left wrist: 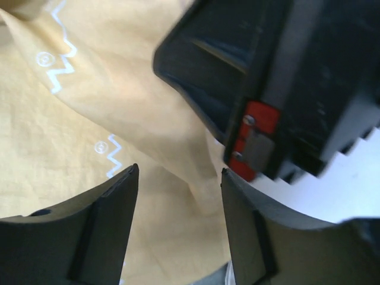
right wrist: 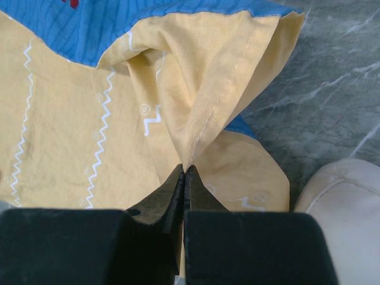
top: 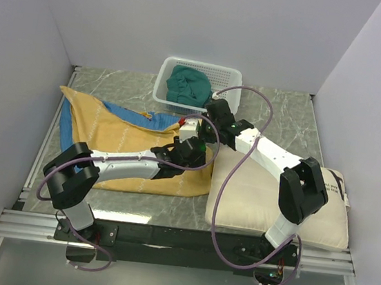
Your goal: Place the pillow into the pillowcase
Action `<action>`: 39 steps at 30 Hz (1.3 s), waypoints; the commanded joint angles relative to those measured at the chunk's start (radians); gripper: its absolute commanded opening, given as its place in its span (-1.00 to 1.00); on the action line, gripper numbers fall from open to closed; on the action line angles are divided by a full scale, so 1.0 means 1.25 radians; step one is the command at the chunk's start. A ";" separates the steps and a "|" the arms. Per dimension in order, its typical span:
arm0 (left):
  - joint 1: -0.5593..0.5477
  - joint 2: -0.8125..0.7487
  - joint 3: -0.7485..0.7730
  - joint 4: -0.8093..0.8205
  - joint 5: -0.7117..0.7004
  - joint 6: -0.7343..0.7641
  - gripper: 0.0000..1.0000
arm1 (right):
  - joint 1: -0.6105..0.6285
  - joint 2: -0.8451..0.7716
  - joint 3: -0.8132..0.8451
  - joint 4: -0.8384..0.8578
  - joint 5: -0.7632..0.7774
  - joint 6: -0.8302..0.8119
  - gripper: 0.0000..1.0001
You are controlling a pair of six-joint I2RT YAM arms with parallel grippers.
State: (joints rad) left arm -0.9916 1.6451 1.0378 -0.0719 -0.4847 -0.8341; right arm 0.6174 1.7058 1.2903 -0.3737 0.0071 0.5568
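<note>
Closest to the lens, the right hand [right wrist: 184, 172] has its two black fingers pressed together on a stitched fold of the floppy mustard-yellow fabric pillowcase [right wrist: 77, 136] with white zigzag lines. The pinched cloth rises into a peak, and the blue other side shows along the top edge. In the left wrist view, the left hand [left wrist: 178, 178] hovers over the same yellow fabric with its fingers apart and nothing between them but the cloth below. The right hand's dark body, with a red part on it, is just ahead of the left hand.

From above, the pillowcase lies spread over the left half of the grey marbled tabletop [top: 284, 119], and both hands meet at its right edge. The large cream-white rectangular soft pillow [top: 253, 199] lies flat at the near right, outside the case, its left end beside the yellow fabric. The right arm crosses over it. Black lettering shows near its right short edge. At the far middle stands a white perforated plastic basket [top: 165, 94] holding a crumpled teal cloth [top: 187, 85]
</note>
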 commanded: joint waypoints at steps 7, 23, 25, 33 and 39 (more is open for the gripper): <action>0.003 0.023 0.028 0.015 -0.053 -0.016 -0.33 | 0.002 -0.039 0.023 -0.008 0.019 0.001 -1.00; 0.046 -0.118 -0.109 0.030 0.043 0.002 -0.98 | -0.016 -0.098 0.001 -0.001 0.056 -0.032 0.46; 0.061 -0.146 -0.127 0.024 0.066 0.012 -0.98 | -0.023 -0.120 -0.023 0.013 0.056 -0.029 0.46; 0.156 -0.256 -0.171 0.005 0.211 0.019 -0.98 | 0.054 -0.218 -0.216 0.099 0.056 0.015 -0.15; 0.201 -0.320 -0.153 -0.055 0.216 0.028 -0.98 | 0.156 -0.177 -0.302 0.172 0.062 0.071 -0.15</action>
State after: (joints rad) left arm -0.7593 1.3048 0.8284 -0.1009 -0.2550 -0.8234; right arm 0.7494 1.4601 0.9527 -0.2634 0.0734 0.5884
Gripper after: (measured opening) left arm 0.021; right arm 0.428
